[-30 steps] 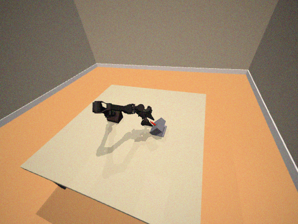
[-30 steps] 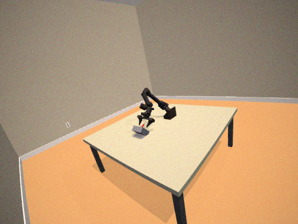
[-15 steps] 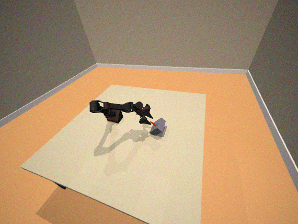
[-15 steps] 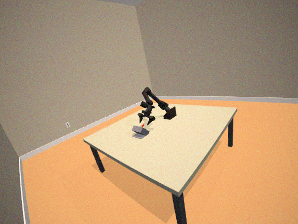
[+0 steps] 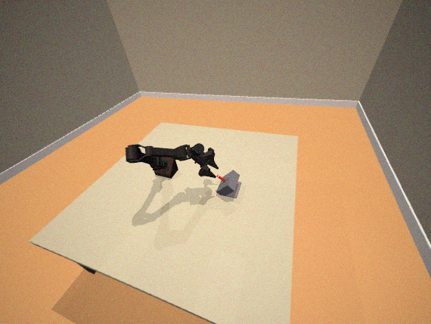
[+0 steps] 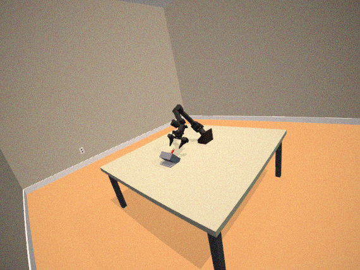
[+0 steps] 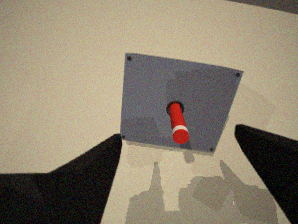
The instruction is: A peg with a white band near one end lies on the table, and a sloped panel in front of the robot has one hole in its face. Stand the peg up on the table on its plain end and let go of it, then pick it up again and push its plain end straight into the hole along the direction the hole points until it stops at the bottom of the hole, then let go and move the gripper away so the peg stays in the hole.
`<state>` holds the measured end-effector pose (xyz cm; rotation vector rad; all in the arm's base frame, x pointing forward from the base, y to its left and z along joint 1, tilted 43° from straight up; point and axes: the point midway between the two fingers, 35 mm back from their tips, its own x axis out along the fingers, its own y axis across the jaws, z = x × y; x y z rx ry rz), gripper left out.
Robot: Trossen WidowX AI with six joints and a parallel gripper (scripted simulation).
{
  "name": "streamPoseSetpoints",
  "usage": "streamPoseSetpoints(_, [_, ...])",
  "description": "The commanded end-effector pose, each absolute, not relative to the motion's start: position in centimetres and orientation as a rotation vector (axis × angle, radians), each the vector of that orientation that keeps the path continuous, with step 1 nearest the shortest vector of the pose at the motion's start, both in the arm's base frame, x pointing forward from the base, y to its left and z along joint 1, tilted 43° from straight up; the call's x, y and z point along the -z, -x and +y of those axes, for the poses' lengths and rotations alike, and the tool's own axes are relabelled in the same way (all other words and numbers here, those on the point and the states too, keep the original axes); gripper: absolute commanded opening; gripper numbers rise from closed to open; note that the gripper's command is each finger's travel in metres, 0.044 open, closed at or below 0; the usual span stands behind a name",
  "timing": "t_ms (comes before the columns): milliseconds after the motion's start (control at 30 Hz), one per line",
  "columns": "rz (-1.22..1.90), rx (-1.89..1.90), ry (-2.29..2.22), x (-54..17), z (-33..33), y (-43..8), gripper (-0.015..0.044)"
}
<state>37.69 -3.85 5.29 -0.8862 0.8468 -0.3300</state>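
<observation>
Tool (image 5: 217, 172) (image 6: 175, 147) (image 7: 176, 134) agape, its two black fingers standing wide apart with nothing between them, a robot arm (image 5: 166, 152) (image 6: 189, 118) hangs over a pale desk (image 5: 261, 235) (image 6: 202, 176) (image 7: 60, 60) beside a gray sloped panel (image 5: 227, 186) (image 6: 169, 156) (image 7: 145, 95). A red peg (image 5: 221, 179) (image 6: 172, 151) (image 7: 178, 122) sits in the hole (image 7: 169, 109) in the panel's face, tilted and out of the tool's grip, its white band (image 7: 180, 129) near the outer end. How deep the peg reaches inside cannot be seen. In the wrist view, the panel lies toward 12 o'clock, with the fingers at about 8 and 4 o'clock and the peg's free end pointing toward 6. Seen from above, the arm's dark base (image 5: 171, 174) (image 6: 210, 133) stands on the desk, toward 10 o'clock from the panel. Small dark dots mark the panel's corners, and shadows fall across the desk.
</observation>
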Motion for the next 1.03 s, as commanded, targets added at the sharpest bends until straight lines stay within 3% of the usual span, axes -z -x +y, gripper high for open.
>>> streamPoseSetpoints(0, [0.838,0.334,0.88,-5.8,-3.4,-37.3,0.044])
streamPoseSetpoints(1000, [0.835,0.33,0.887,-7.5,-0.7,-34.4,0.044])
